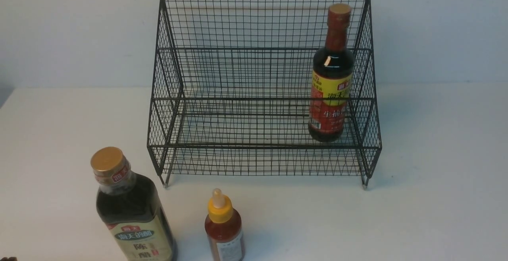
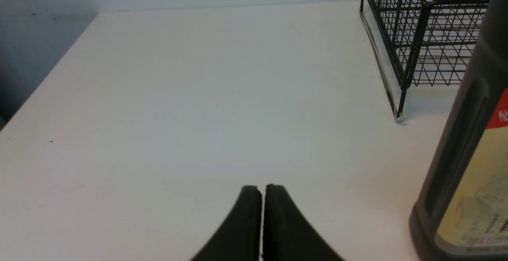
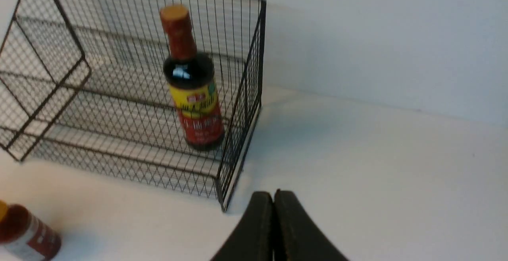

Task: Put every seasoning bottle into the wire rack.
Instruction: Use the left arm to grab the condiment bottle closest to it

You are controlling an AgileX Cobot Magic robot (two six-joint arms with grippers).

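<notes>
The left fingers [image 2: 244,221] and right fingers [image 3: 256,229] are being held closed, empty. The red-necked bottle [image 1: 331,74] is being housed in the wire rack [image 1: 258,146]; the gold-capped bottle [image 1: 131,213] and sauce bottle [image 1: 224,229], neighbours on the worktop [image 1: 436,173], risk being toppled during grasping.

Front camera faces the wire rack [image 1: 262,146], which both wrist cameras (lower) share.

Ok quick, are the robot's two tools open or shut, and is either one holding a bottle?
Left tool: shut, holding nothing.
Right tool: shut, holding nothing.
</notes>
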